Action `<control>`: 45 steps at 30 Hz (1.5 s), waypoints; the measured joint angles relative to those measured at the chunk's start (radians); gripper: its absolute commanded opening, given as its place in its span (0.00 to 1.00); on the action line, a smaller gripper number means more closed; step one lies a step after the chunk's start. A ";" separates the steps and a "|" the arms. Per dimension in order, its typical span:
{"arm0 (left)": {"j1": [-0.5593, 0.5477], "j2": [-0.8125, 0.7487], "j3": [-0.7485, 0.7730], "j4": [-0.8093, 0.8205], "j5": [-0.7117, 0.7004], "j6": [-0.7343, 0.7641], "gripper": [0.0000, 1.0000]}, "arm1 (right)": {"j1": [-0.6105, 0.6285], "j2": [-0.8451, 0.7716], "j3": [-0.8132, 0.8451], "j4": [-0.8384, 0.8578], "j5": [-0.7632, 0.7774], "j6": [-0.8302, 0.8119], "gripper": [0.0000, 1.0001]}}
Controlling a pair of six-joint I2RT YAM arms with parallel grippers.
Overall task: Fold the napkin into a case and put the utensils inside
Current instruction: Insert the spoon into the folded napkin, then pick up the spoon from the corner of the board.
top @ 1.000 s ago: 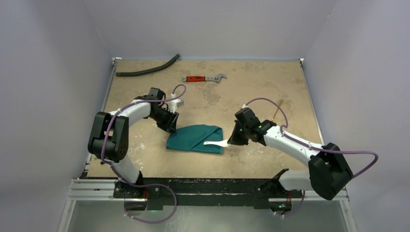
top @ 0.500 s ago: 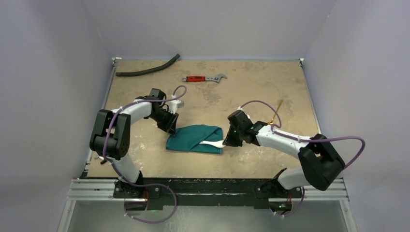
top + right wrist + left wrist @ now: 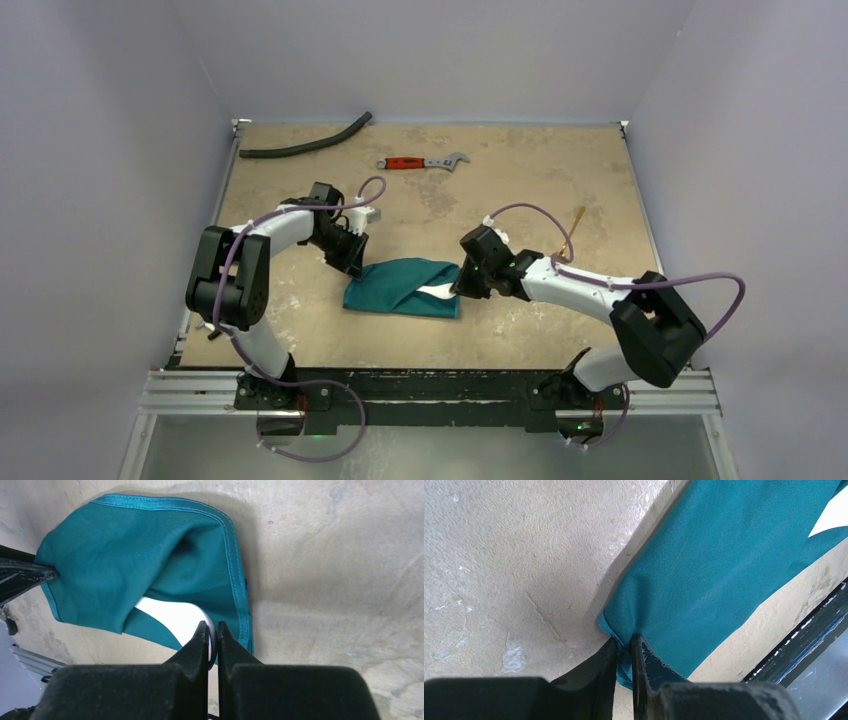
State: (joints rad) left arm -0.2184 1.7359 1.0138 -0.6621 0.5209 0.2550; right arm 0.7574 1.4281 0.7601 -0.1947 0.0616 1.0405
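The teal-green napkin lies folded into a flat case at the table's middle, its mouth facing right. My left gripper is shut on the case's far left corner; in the top view that gripper sits at the cloth's upper left. My right gripper is shut on the white spoon, whose front part lies under the cloth's top flap. From above, the right gripper touches the case's right edge, with little of the spoon showing. A shiny gold-coloured utensil lies on the table behind the right arm.
A red-handled wrench lies at the back centre and a black hose at the back left. The table's front rail runs between the arm bases. Grey walls close in the left, right and back.
My right gripper has moved left, sliding the spoon deeper into the napkin's mouth. My left gripper's jaws have closed on the napkin's left corner.
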 measured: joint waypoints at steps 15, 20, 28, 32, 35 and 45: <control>0.000 0.002 0.006 -0.016 0.003 0.003 0.12 | 0.061 0.143 0.044 0.144 -0.005 0.039 0.00; 0.000 0.002 0.019 -0.035 0.004 0.010 0.15 | 0.062 0.171 0.071 0.151 -0.005 0.035 0.56; 0.003 0.001 0.072 -0.103 0.006 0.027 0.42 | 0.046 0.047 0.078 0.004 0.055 -0.010 0.90; 0.020 0.000 0.103 -0.145 0.006 0.040 0.62 | -0.068 -0.070 0.097 -0.088 0.086 -0.045 0.90; 0.035 -0.004 0.127 -0.184 0.005 0.049 0.78 | -0.221 -0.123 0.113 -0.124 0.121 -0.079 0.90; 0.074 -0.065 0.247 -0.283 -0.016 0.068 0.91 | -0.677 0.015 0.173 -0.122 0.301 -0.189 0.88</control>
State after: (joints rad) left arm -0.1440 1.6707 1.2610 -0.9451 0.5053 0.3233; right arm 0.0803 1.4429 0.9329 -0.3164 0.3622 0.8513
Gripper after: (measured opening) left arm 0.892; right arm 0.900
